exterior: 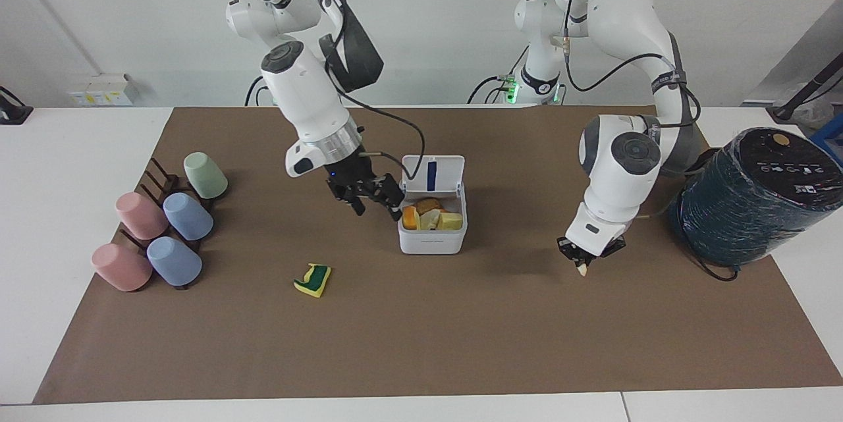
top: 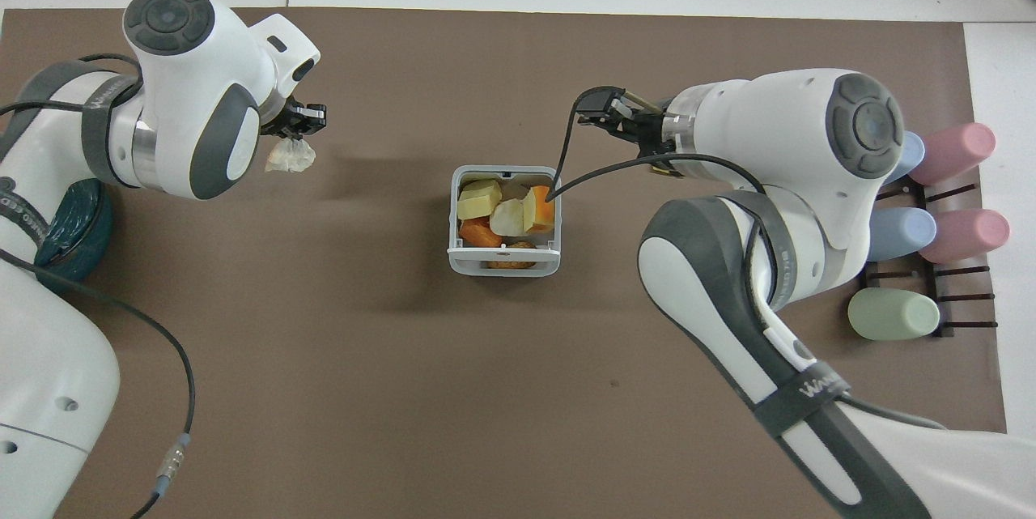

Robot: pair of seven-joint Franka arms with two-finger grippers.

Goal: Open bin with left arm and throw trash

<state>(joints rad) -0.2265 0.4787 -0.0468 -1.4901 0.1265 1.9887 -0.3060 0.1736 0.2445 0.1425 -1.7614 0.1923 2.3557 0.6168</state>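
Observation:
The white bin [exterior: 431, 241] [top: 502, 266] stands mid-mat with its lid [exterior: 448, 175] tipped up, showing a blue stripe. Several yellow, orange and cream scraps lie inside. My left gripper [exterior: 583, 259] [top: 306, 116] hangs over the mat between the bin and the teal cylinder, shut on a cream-white piece of trash [exterior: 582, 270] [top: 291, 156]. My right gripper [exterior: 375, 203] [top: 603, 104] is open and holds nothing, raised over the mat beside the bin toward the right arm's end. A yellow-and-green sponge piece [exterior: 313, 279] lies on the mat; the right arm hides it in the overhead view.
A big dark teal wrapped cylinder [exterior: 757, 195] [top: 69, 227] stands at the left arm's end of the mat. A rack of pastel cups [exterior: 161, 228] [top: 914, 227] lies at the right arm's end. Cables trail from both wrists.

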